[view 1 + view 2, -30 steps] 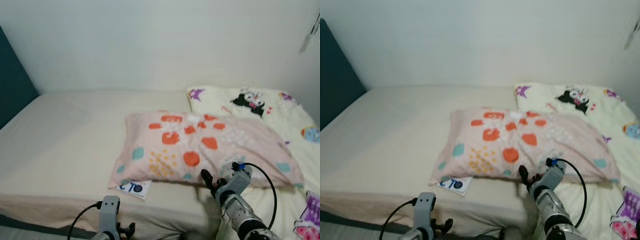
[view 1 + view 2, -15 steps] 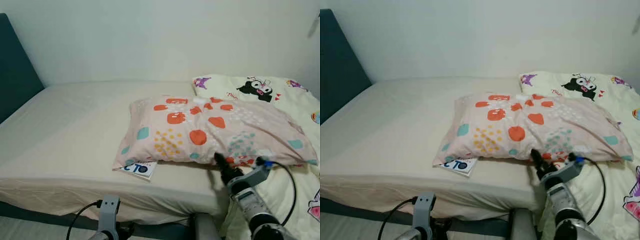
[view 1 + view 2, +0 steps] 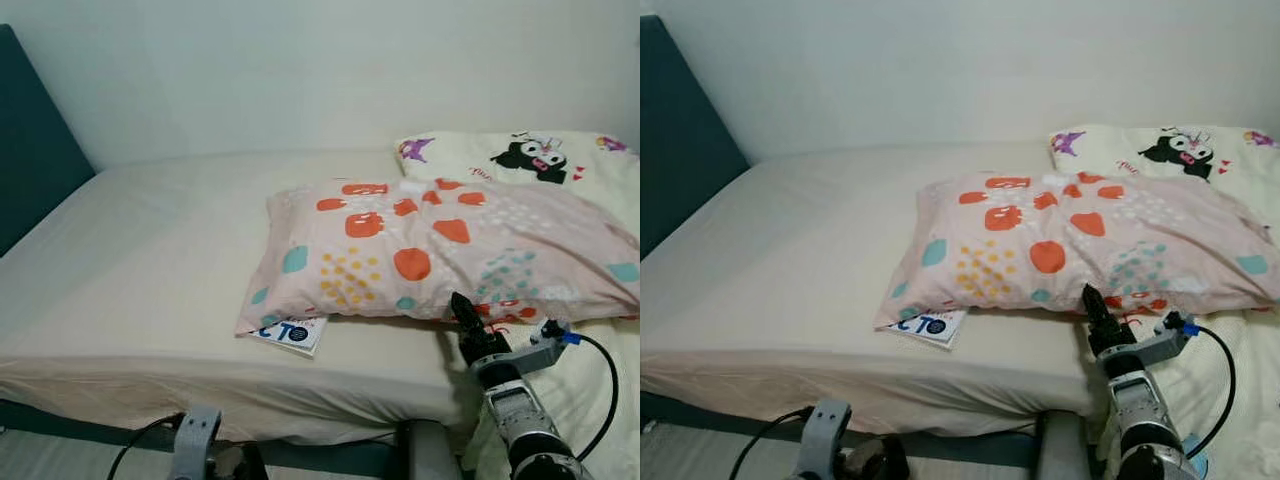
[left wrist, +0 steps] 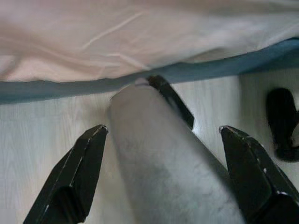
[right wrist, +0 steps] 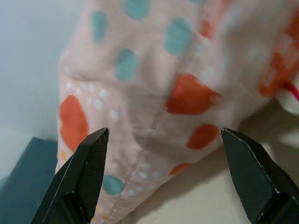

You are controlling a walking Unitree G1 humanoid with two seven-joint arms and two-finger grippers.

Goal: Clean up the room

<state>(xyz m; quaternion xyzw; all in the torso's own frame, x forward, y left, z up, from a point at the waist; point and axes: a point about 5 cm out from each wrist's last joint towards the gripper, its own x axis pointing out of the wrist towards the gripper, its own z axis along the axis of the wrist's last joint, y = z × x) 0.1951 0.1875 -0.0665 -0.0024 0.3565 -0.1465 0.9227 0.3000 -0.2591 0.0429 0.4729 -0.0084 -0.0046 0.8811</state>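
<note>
**Right gripper at the pillow's near edge**

The left gripper (image 4: 161, 172) hangs low beside the bed (image 3: 150, 260), fingers spread wide over the wooden floor (image 4: 37, 140). On the bed, a small booklet (image 3: 290, 333) pokes out from under the near left corner of the spotted pillow (image 3: 440, 250). The right gripper (image 5: 163, 177) sits just at the pillow's near edge, jaws spread apart and holding nothing. A cartoon-print blanket (image 3: 520, 160) lies at the bed's far right corner.
</note>
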